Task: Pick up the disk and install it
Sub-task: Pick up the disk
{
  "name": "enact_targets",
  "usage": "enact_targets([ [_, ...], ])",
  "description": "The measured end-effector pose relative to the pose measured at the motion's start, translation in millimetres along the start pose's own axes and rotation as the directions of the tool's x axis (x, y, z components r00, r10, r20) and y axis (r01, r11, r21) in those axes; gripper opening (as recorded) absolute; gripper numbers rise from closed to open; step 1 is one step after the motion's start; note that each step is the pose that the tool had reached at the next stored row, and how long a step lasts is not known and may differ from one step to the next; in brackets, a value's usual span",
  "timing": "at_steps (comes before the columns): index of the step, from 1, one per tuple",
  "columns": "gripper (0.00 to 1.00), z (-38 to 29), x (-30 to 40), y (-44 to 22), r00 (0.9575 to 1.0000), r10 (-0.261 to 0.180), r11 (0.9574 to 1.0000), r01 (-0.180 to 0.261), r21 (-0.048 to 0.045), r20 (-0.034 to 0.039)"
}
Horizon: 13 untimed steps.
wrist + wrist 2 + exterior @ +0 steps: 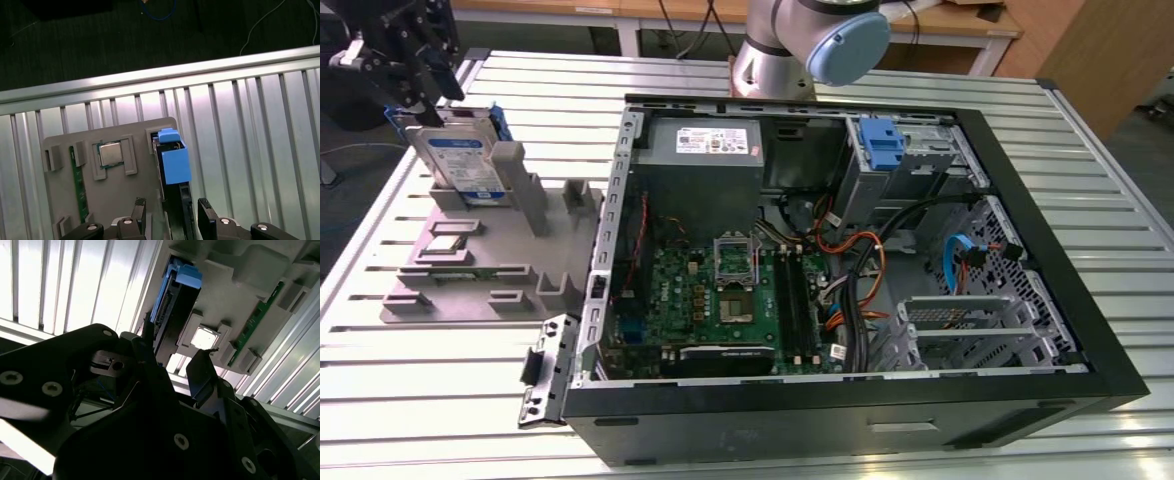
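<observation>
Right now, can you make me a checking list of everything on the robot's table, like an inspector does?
Surface: ribbed metal table, carrying a grey holder tray and an open computer case.
Job's things: disk stands upright in a slot of the tray, not yet in the case.
Clutter: chip and green memory stick lie in the tray; power-supply box and blue latch sit in the case.
Claw: claw looks open at the disk's top edge, a finger on each side.
Cables: orange cables and a blue cable loop inside the case.
Surroundings: wooden benches behind; arm's base beside the case.
</observation>
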State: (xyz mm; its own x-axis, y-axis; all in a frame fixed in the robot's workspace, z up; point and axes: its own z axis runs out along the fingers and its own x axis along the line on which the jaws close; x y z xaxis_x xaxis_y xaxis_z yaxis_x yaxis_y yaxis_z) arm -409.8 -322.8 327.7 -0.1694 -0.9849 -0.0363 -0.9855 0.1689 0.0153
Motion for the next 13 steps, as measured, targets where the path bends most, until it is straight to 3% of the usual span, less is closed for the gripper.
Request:
enact_targets([
  [13, 0.53, 3.0, -1.0, 0.6, 1.0000, 0.000, 1.0000, 0.000, 0.0000, 0.0007],
])
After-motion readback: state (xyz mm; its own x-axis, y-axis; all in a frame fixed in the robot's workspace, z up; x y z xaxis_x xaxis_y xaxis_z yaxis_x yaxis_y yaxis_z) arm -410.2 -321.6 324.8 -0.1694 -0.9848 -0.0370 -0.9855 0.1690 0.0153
